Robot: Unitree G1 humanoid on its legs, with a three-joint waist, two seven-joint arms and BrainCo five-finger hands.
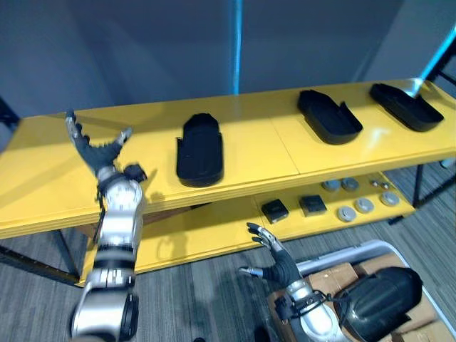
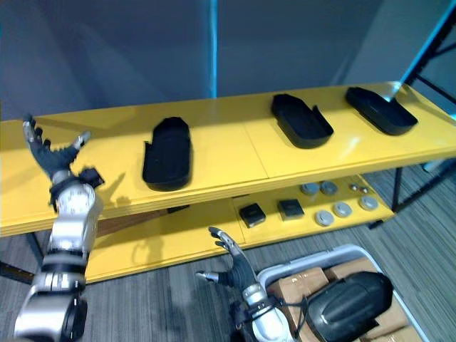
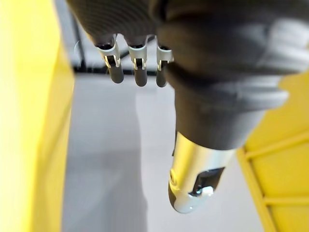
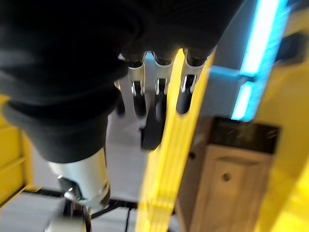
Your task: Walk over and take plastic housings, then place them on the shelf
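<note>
Splayed and empty, the left hand (image 1: 98,151) hovers beside a shelved plastic housing (image 1: 200,149), the right hand (image 1: 279,267) by the crate (image 1: 356,251), probably for another.

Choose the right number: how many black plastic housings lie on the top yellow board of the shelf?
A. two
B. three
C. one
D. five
B: on the top board lie the left housing, the middle housing and the right housing, each apart from the others.
</note>
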